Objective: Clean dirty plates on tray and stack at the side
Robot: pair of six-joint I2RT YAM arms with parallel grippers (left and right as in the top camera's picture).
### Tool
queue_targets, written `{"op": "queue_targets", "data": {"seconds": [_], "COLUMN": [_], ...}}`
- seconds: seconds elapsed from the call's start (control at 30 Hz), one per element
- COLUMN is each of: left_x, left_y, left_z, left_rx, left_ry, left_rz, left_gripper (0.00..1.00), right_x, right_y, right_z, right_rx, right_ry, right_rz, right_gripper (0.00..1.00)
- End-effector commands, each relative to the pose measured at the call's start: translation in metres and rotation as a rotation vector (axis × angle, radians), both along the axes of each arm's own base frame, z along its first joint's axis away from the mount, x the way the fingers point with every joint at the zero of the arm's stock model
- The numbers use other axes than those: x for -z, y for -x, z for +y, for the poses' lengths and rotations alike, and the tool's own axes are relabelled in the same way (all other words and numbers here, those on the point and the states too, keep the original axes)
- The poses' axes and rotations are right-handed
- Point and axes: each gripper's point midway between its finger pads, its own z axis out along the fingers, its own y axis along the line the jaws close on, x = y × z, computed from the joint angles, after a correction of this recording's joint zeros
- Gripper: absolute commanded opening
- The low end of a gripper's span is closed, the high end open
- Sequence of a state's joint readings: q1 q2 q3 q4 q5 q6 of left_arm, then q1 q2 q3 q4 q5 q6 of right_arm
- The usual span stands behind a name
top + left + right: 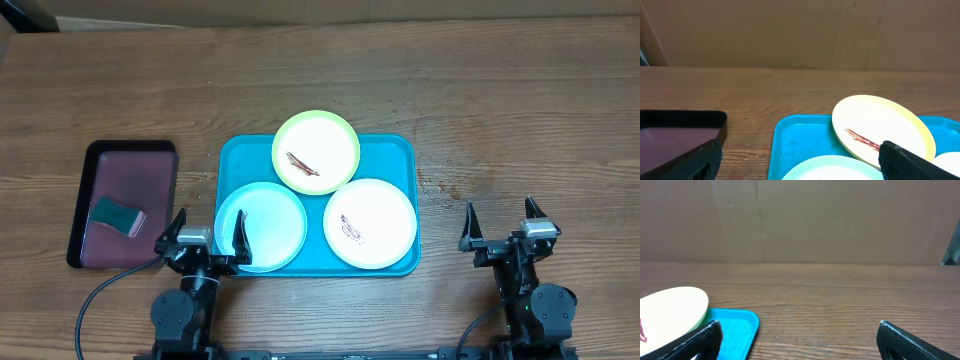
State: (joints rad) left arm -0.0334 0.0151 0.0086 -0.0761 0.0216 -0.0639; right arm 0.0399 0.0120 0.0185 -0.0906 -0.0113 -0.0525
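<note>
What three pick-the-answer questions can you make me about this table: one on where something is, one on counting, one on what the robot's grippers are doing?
1. How many plates sit on the turquoise tray?
A) two
B) four
C) three

2. Where is the sponge?
A) on the turquoise tray
B) on the maroon tray
C) on the bare table

3. How are the left gripper and right gripper?
A) both open, holding nothing
B) both shut
C) left shut on a plate

1 C: the green plate, light blue plate and white plate lie there.
2 B: it rests inside the maroon tray.
3 A: each one's fingers stand apart, clamping nothing.
</note>
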Motion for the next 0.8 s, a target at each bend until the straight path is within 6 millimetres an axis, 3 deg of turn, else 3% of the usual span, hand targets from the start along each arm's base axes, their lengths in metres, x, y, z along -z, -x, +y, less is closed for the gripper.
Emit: {"op": "queue_targets", "data": {"seconds": [0.0,0.33,0.4,0.5,0.57,0.63,0.77], "left_x": [0.000,-0.002,-0.019,-0.029,-0.033,-0.051,-0.116], "left_y": [0.000,0.000,0.002,0.013,0.016,0.017,0.035], "left_z": [-0.001,-0.002,-0.023,-0.057,-0.063,-0.063,-0.062], "left_rx": [0.003,0.008,0.128,0.329,0.367,0.384,0.421], "left_ry": [-0.012,-0.004,0.126,0.347,0.431,0.425,0.264], "left_rz": [-0.004,-0.014,-0.068,-0.046,-0.033,-0.108,-0.415], "left_gripper": [1.00,1.00,1.00,1.00,1.00,1.00,1.00], "right_x": [0.002,0.002,0.002,0.002,0.002,0.002,0.002], "right_y": [0.000,0.000,0.000,0.000,0.000,0.000,0.000], "right_z": [-0.001,-0.001,-0.001,-0.001,-0.001,-0.001,-0.001], "right_rx": [0.005,0.005,0.005,0.005,0.005,0.005,0.005], "right_ry": [0.001,0.001,0.001,0.000,0.000,0.001,0.001], "right_rz": [-0.003,-0.003,-0.003,-0.003,-0.003,-0.003,-0.003], "right_gripper": [1.00,1.00,1.00,1.00,1.00,1.00,1.00]}}
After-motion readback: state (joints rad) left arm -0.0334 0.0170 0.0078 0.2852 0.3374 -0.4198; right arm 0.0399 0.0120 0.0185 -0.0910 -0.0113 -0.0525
